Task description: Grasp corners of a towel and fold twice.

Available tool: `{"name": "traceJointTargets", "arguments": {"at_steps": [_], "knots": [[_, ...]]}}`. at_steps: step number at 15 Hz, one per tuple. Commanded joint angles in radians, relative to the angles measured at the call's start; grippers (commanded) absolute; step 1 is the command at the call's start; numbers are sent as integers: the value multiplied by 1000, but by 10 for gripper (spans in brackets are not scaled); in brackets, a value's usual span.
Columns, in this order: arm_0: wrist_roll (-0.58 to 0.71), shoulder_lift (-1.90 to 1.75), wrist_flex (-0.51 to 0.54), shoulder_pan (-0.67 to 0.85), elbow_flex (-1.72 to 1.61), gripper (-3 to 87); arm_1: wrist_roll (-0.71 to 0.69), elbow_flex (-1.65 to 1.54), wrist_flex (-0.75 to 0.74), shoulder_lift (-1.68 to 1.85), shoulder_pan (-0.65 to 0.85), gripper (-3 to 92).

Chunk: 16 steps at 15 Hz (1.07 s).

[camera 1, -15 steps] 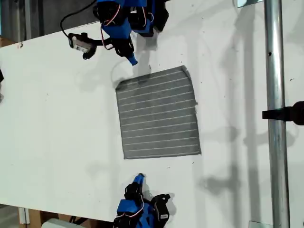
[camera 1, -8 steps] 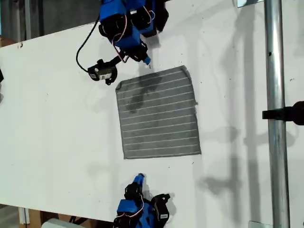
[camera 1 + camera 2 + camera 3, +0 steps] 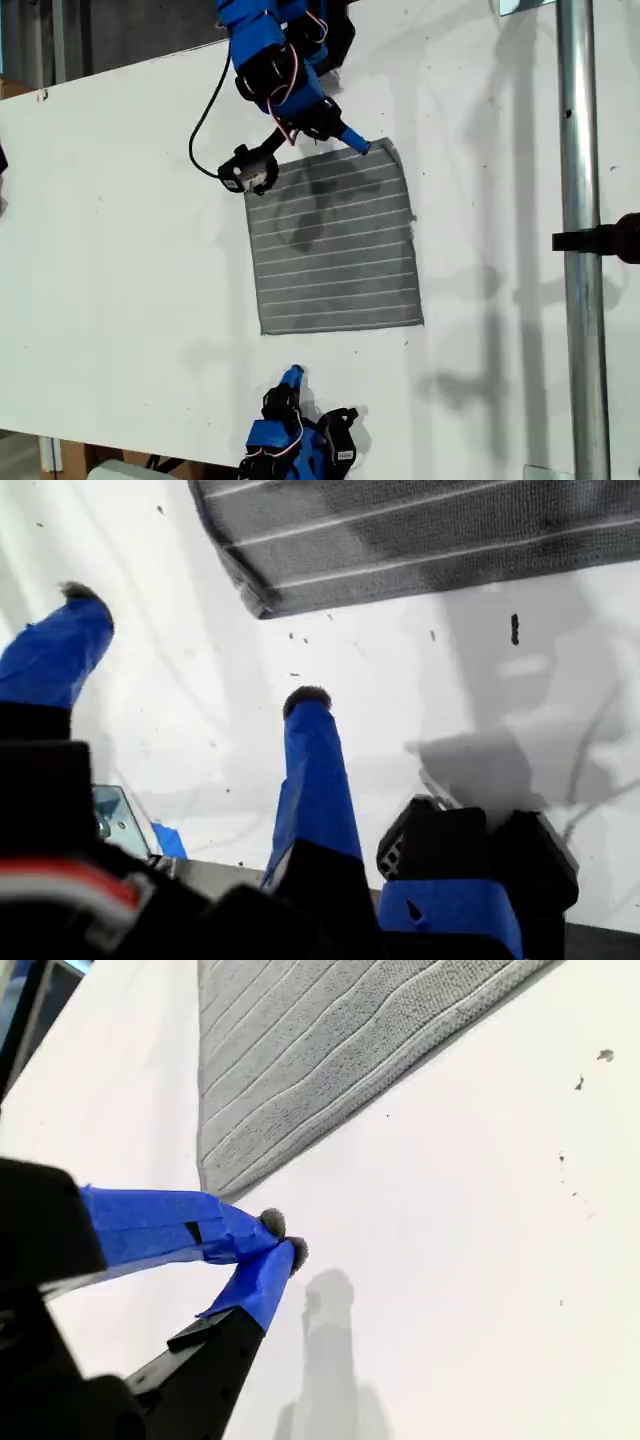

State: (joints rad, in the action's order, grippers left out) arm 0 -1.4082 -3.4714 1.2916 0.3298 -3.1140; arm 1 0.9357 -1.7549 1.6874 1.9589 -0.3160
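White worktop [image 3: 120,250], bare across the exterior view's left. Towel [image 3: 335,240] lies flat and unfolded near the middle of that view, stripes running roughly left to right, all corners but the top-left visible.

My first hand [image 3: 352,140] reaches in from the exterior view's top, tip at the towel's top edge, just left of the top-right corner [image 3: 390,148]. In its wrist view my first hand [image 3: 195,645] is released, fingers [image 3: 310,770] spread wide with nothing between them. Towel [image 3: 420,530] and one corner [image 3: 255,608] are just ahead of the tips, with bare worktop showing between. The hand does not touch the cloth.

My second hand [image 3: 293,375] sits low at the exterior view's bottom edge, near the towel's bottom-left corner [image 3: 264,328] but apart from it. In its wrist view my second hand [image 3: 284,1237] is clenched on nothing, tips meeting. Towel [image 3: 330,1050] is ahead, its corner [image 3: 208,1188] close to the tips, not touching.

Metal pole [image 3: 580,200] runs top to bottom at the exterior view's right, with a black clamp [image 3: 610,238] on it.
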Motion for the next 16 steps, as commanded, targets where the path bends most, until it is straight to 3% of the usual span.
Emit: {"name": "traceJointTargets", "arguments": {"at_steps": [1, 9, 12, 14, 16], "knots": [[-6, 0, -2, -5, -3, -29, 11, -58, -66, -14, -6, 388], [-35, 0, -2, -6, -3, -28, 163, -545, -640, -124, -54, 313], [-52, 0, -2, -12, -3, -28, 183, -460, -704, -360, -78, 303], [-49, 0, -2, -11, -3, -28, 173, -311, -637, -511, -78, 297], [-52, 0, -2, -11, -3, -28, 158, -229, -594, -594, -77, 229]]}}
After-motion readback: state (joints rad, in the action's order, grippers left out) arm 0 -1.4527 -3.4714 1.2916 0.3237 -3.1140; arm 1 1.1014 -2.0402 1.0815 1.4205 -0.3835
